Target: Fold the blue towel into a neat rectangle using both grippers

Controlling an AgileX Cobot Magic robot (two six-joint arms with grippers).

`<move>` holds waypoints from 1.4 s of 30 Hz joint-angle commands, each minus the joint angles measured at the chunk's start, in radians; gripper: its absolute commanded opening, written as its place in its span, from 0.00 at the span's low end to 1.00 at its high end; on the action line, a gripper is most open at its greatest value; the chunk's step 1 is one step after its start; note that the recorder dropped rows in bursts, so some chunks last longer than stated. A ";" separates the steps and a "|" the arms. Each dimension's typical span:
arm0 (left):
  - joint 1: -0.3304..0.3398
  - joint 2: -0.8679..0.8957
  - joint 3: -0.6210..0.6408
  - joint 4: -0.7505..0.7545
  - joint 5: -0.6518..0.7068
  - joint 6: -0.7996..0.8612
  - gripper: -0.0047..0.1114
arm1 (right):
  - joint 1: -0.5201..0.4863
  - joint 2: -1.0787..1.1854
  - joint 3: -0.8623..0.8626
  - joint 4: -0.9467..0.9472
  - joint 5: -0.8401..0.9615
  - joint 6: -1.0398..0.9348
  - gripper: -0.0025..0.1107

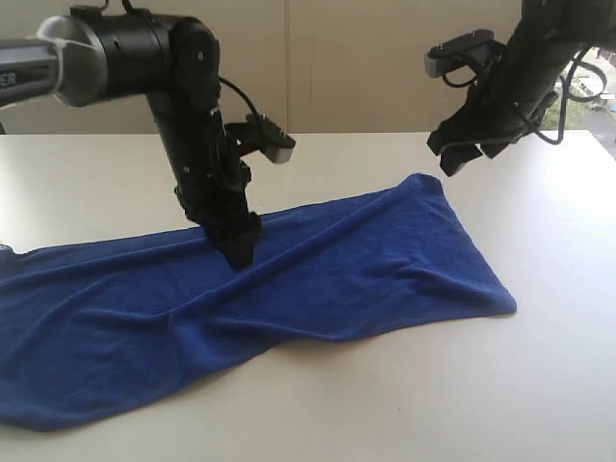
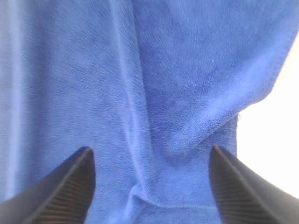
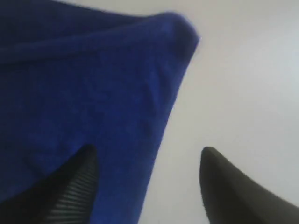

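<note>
The blue towel (image 1: 289, 279) lies stretched and rumpled across the white table, running from the left edge to the right of centre. My left gripper (image 1: 238, 252) points down onto the towel's far edge near the middle; its black fingers (image 2: 70, 186) stand wide apart over wrinkled blue cloth (image 2: 154, 116), gripping nothing. My right gripper (image 1: 460, 159) hangs in the air above the towel's far right corner (image 1: 423, 180). In the right wrist view its jaws are open over the towel's edge (image 3: 93, 93), one finger (image 3: 70, 186) above the cloth, the other above bare table.
The white table (image 1: 481, 385) extends in front of and to the right of the towel. A pale wall (image 1: 366, 67) stands behind, with a window at the far right.
</note>
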 commanded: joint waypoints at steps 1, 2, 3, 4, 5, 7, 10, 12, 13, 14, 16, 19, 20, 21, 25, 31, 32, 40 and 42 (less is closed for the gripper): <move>0.003 -0.126 -0.030 0.171 0.029 -0.071 0.38 | -0.005 0.016 0.001 0.104 0.139 0.005 0.21; 0.015 -0.155 -0.030 0.251 0.035 -0.110 0.20 | -0.005 0.019 0.001 0.142 0.164 -0.027 0.11; 0.034 -0.173 -0.030 0.273 0.045 -0.122 0.06 | -0.005 0.019 0.010 0.162 0.173 -0.062 0.03; 0.080 -0.197 -0.030 0.258 0.079 -0.122 0.04 | -0.005 0.019 0.020 0.171 0.182 -0.094 0.02; 0.113 -0.204 -0.030 0.229 0.111 -0.110 0.04 | -0.005 0.019 0.027 0.166 0.182 -0.094 0.02; 0.203 -0.220 -0.018 0.104 0.140 -0.077 0.04 | -0.005 0.019 0.060 0.165 0.182 -0.094 0.02; 0.325 -0.247 0.036 -0.055 0.099 -0.040 0.04 | -0.005 0.019 0.126 0.174 0.182 -0.102 0.02; 0.399 -0.272 0.095 -0.146 0.072 0.004 0.04 | -0.003 0.019 0.185 0.181 0.161 -0.105 0.02; 0.426 -0.282 0.121 -0.176 0.054 0.022 0.04 | -0.003 0.019 0.214 0.189 0.155 -0.109 0.02; 0.457 -0.294 0.156 -0.206 0.035 0.035 0.04 | -0.003 0.019 0.243 0.202 0.137 -0.112 0.02; 0.519 -0.323 0.259 -0.236 -0.025 0.052 0.04 | -0.001 0.019 0.317 0.202 0.078 -0.112 0.02; 0.549 -0.333 0.367 -0.236 -0.112 0.107 0.04 | -0.001 0.019 0.394 0.197 -0.010 -0.112 0.02; 0.549 -0.335 0.387 -0.236 -0.136 0.115 0.04 | -0.001 0.019 0.407 0.191 -0.032 -0.112 0.02; 0.549 -0.335 0.400 -0.242 -0.158 0.123 0.04 | -0.001 0.019 0.419 0.184 -0.044 -0.112 0.02; 0.549 -0.335 0.425 -0.281 -0.185 0.154 0.04 | -0.001 0.019 0.449 0.086 -0.081 -0.072 0.02; 0.549 -0.335 0.430 -0.281 -0.186 0.179 0.04 | -0.006 0.019 0.495 -0.125 -0.065 0.087 0.02; 0.549 -0.335 0.430 -0.281 -0.186 0.181 0.04 | -0.006 0.019 0.508 -0.149 -0.057 0.093 0.02; 0.549 -0.335 0.430 -0.281 -0.180 0.183 0.04 | -0.062 0.016 0.618 -0.165 -0.032 0.144 0.02; 0.549 -0.335 0.430 -0.281 -0.180 0.183 0.04 | -0.080 0.008 0.648 -0.165 -0.039 0.151 0.02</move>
